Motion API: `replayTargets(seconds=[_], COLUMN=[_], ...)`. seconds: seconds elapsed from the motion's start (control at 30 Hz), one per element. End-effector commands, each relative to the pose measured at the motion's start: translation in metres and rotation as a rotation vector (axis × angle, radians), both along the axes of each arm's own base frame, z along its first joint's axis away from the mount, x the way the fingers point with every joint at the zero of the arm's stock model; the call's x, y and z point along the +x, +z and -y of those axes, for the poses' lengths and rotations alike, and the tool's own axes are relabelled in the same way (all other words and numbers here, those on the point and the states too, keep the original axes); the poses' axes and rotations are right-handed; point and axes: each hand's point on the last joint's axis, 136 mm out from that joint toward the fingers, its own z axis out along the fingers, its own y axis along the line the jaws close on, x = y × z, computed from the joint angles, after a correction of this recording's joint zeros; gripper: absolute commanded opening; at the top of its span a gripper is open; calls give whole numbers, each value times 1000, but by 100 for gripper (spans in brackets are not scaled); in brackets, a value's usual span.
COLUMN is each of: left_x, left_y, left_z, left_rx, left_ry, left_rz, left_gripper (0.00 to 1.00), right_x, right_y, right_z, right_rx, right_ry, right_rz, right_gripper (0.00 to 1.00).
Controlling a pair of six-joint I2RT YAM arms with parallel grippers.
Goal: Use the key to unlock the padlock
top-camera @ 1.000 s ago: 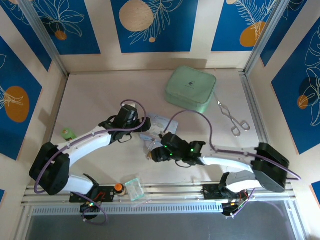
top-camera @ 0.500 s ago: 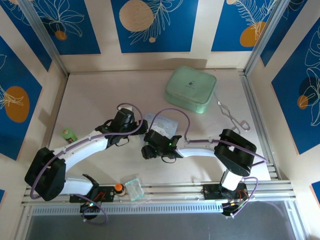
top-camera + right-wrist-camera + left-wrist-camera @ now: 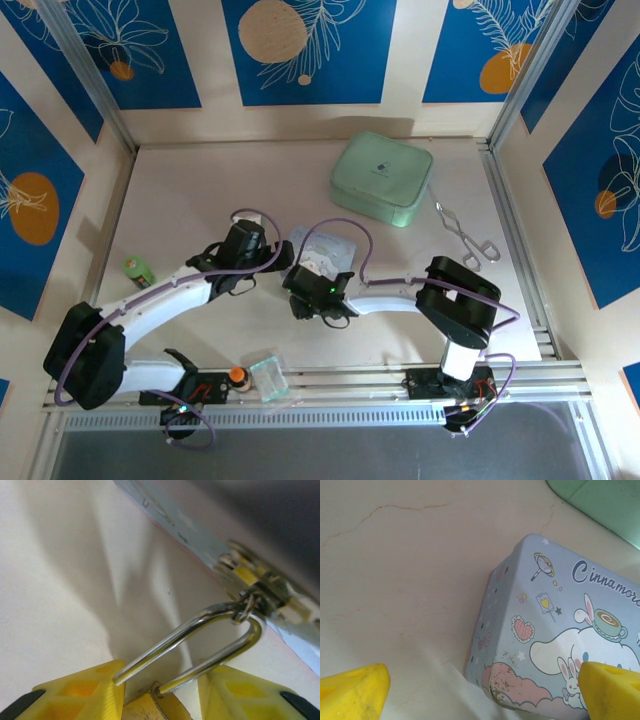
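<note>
Top external view: on the pale table [image 3: 200,180] we saw a small green object [image 3: 137,268] at nine o'clock, near the left edge, and a clear plastic box [image 3: 268,377] on the near rail at six o'clock. The left arm [image 3: 170,290] reached from seven o'clock toward the middle.

In the left wrist view the left gripper [image 3: 482,695] had its jaws wide apart. Its yellow fingertips [image 3: 352,692] sat at the lower corners with nothing clamped between them. A corner of a pale blue cartoon tin [image 3: 555,625] lay just ahead, toward one o'clock.

From above, that tin sat at the table's centre between the two wrists. The right arm [image 3: 390,295] came in from four o'clock to its six o'clock side.

In the right wrist view the padlock [image 3: 147,709] was at six o'clock. Its brass body sat between the yellow fingers [image 3: 80,695] of the right gripper [image 3: 162,680]. Its silver shackle [image 3: 170,642] ran up toward two o'clock and hooked through a small ring on the tin's clasp [image 3: 250,582]. We could not tell whether those jaws were clamped on the padlock or merely flanked it.

Farther right, a mint-green case [image 3: 382,178] lay at one o'clock. Silver tongs [image 3: 465,235] lay at three o'clock, just beside the case and well apart from both grippers.
</note>
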Motion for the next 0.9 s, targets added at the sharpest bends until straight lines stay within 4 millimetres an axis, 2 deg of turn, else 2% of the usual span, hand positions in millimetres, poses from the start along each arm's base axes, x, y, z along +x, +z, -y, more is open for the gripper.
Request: replayTargets(seconds=[0.0, 0.23, 0.53, 0.63, 0.73, 0.87], left_x=[2, 3, 4, 2, 1, -1], left_y=[8, 12, 23, 23, 22, 19], left_z=[-3, -4, 2, 6, 6, 7], left_rx=[-8, 10, 25, 27, 28, 16], left_ry=[12, 3, -45, -76, -75, -74], left_rz=[22, 28, 52, 57, 56, 45], left_gripper=[96, 96, 96, 96, 97, 97], right_x=[-17, -26, -32, -33, -33, -38], right_y=[-14, -13, -11, -10, -8, -8], right_z=[11, 31, 55, 68, 83, 86], right_rx=[-38, -54, -57, -97, -180, -186], right_ry=[-12, -41, -65, -82, -97, -97], right_rz=[-55, -71, -66, -63, -36, -52], right_gripper=[39, 33, 33, 37, 48, 53])
